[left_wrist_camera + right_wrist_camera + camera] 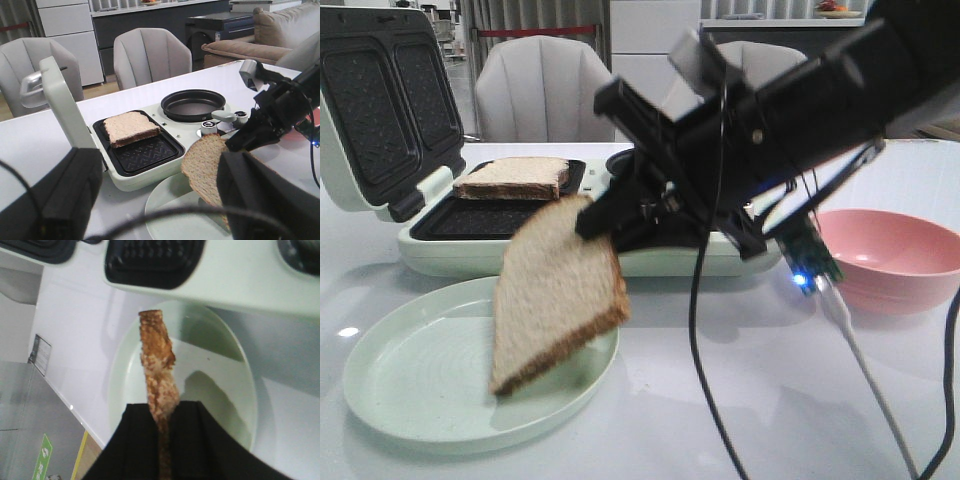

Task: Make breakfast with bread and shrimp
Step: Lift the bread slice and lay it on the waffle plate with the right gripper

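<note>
The right hand [595, 222], at frame centre, is clenched on the top edge of a bread slice [555, 295] hanging tilted over the pale green plate [410, 385] at lower left. Behind, a second slice [513, 178] lies in the open sandwich maker [470, 255]. A pink bowl [895, 258] sits on the worktop [770, 400] at right. The left hand [155, 200] is out of the front view, open and empty.

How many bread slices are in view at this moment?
2. One slice lies in the sandwich maker's tray; the other slice hangs from the right gripper over the plate.
</note>
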Robot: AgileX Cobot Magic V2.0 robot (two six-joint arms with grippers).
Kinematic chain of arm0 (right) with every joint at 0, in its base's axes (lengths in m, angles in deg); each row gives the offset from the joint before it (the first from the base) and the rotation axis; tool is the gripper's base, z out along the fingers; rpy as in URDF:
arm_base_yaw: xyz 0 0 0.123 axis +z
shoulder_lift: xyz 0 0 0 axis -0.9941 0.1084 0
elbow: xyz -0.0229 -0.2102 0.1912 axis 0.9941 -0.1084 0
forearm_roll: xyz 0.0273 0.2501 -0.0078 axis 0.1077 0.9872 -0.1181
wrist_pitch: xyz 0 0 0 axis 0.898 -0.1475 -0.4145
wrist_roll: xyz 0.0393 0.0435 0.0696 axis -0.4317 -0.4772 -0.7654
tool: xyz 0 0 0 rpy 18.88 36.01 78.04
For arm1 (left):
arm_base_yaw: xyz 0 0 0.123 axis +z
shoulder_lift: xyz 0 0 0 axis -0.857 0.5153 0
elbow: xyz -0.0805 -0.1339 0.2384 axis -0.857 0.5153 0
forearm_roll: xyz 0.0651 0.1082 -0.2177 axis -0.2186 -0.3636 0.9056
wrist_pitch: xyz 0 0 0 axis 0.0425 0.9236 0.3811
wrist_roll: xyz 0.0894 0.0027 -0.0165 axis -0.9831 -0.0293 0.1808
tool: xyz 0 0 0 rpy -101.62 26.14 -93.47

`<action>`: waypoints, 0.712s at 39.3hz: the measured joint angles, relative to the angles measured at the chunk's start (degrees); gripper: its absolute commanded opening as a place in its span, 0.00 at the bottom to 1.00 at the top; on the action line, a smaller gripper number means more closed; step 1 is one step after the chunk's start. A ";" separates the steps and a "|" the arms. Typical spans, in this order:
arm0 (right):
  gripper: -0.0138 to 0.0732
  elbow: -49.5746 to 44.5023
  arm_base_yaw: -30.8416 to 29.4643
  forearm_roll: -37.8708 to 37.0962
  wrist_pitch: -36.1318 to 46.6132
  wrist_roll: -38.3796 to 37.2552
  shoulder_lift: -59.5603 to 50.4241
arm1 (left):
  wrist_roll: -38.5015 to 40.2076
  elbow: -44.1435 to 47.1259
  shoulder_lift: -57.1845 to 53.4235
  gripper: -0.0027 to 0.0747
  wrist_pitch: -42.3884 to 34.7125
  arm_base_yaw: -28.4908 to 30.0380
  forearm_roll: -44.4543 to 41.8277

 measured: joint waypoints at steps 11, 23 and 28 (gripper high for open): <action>0.32 7.02 0.00 8.31 -0.47 2.65 0.58 | 0.00 0.00 0.00 0.72 0.00 0.00 0.00; 0.32 21.77 2.88 9.17 3.97 5.62 8.46 | 0.00 0.00 0.00 0.72 0.00 0.00 0.00; 0.32 27.89 4.07 9.37 6.44 5.73 13.92 | 0.00 0.00 0.00 0.72 0.00 0.00 0.00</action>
